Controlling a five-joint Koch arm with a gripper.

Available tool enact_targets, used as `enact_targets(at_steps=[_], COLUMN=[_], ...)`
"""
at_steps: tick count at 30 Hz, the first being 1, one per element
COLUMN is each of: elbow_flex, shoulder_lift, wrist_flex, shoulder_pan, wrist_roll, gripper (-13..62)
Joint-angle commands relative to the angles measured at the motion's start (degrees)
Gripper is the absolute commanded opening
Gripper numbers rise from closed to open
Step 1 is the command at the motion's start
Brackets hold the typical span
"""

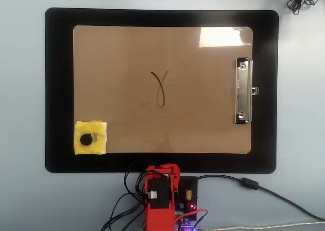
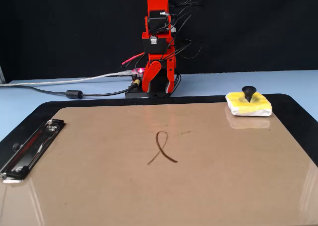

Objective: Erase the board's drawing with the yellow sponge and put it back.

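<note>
board: lies on black mat
drawing: intact, mid-board
yellow sponge: on board's corner
fingers: folded at base, state cannot be told

We see a light blue table carrying a black mat, which fills most of the overhead view. The arm's red base stands on the table just beside the mat's near long edge, with cables trailing off it across the tabletop.
</note>
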State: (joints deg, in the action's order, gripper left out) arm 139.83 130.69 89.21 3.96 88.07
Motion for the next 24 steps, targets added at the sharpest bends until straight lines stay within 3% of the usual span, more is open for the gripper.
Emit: enact_targets(at_steps=[1,13,18,24], elbow_flex=[0.53,0.18,-13.18,-26.54], shoulder_lift=[3.96,3.96,3.08,3.25], wrist_flex=[3.25,2.90,2.46,-9.32], shoulder_pan=[0.44,0.53,1.93,29.88], wrist_roll=[0.35,0.53,0.70,8.44], gripper=[34.4,34.0,33.8,33.6])
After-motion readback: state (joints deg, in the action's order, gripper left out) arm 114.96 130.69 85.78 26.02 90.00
